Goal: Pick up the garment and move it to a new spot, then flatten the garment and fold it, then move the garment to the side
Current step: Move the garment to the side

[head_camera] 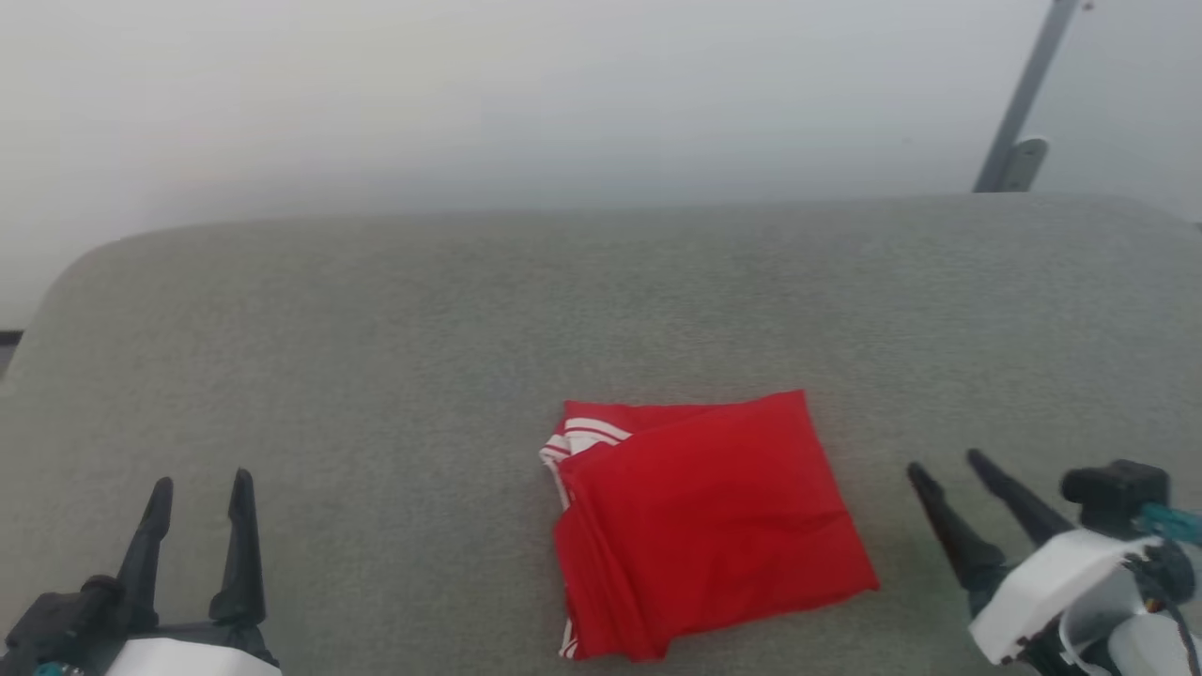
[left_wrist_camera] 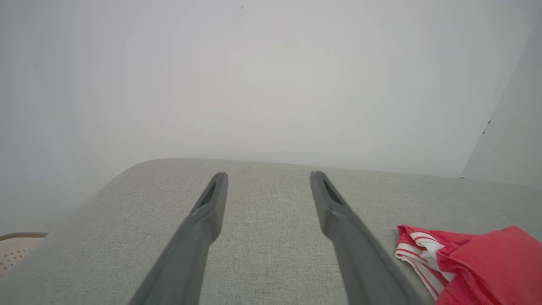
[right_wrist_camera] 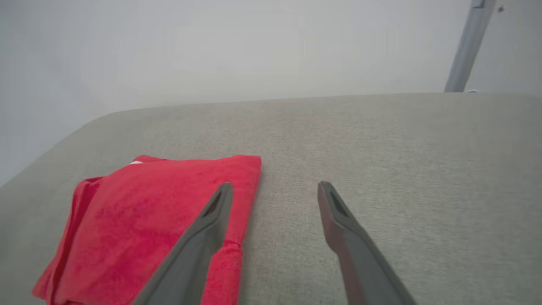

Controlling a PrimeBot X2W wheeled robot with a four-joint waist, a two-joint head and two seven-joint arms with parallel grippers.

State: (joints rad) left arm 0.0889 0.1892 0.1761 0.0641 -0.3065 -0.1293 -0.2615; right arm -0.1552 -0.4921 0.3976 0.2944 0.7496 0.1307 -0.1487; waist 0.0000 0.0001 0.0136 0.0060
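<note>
Hovering at the left, the left gripper (head_camera: 202,481) has its fingers apart over the grey padded surface (head_camera: 376,329). The garment (head_camera: 704,526) lies in the middle, folded into a red bundle with striped trim (head_camera: 587,434) peeking from its left edge. Near it, the right gripper (head_camera: 947,465) is likewise spread and empty.

The left end effector (head_camera: 204,481) is held well to the left of the garment (head_camera: 704,521), fingers spread apart with nothing gripped and tips pointed away from the robot. The right end effector (head_camera: 947,463) is held near the garment's right edge, apart from it, fingers likewise spread and empty. The right wrist (head_camera: 1052,577) is cocked, so its fingers are leaned toward the garment.
</note>
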